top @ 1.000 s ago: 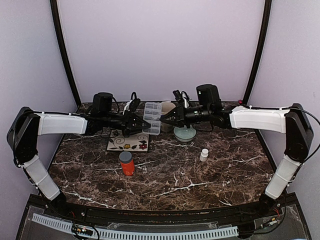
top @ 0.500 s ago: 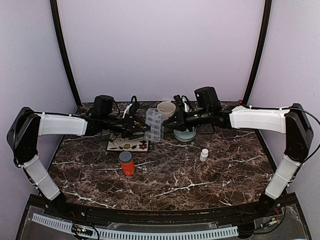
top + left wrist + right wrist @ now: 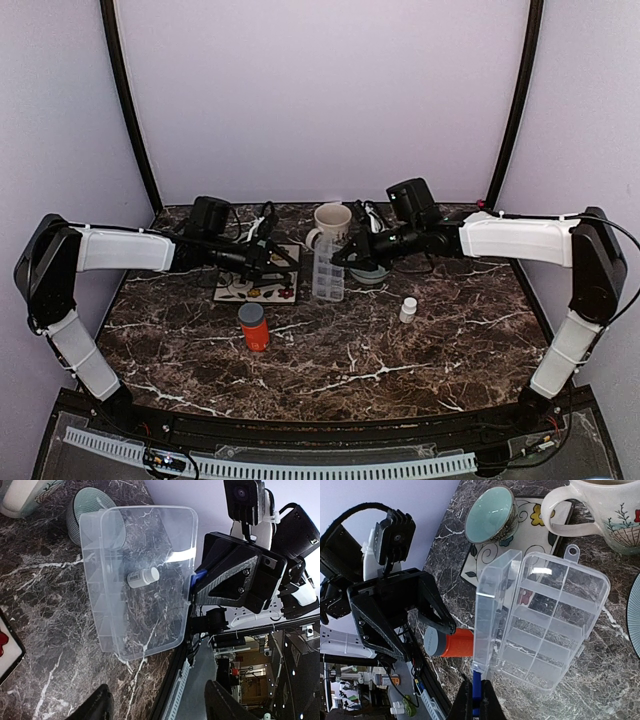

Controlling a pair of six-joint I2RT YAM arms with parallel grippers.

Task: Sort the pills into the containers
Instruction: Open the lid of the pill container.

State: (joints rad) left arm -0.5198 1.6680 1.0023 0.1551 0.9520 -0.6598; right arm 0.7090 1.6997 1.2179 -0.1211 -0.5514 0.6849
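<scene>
Gripping a clear, glossy plastic pill box (image 3: pixel 328 268), rectangular and ribbed into small compartments, by its open lid's edge, with the right hand (image 3: pixel 476 700) clamped shut. Now lowered a little, still in mid-air above the veined dark marble surface (image 3: pixel 400 350), just in front of the mug (image 3: pixel 331 222). Left hand (image 3: pixel 160 705) newly spread apart, front-left of the mug, clear of the box.

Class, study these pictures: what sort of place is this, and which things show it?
Probably a robot test bench, not a home: two robot arms fixed at the edge of a marble-patterned table, a plain pale backdrop behind, and props such as a clear pill box and a mug.
</scene>
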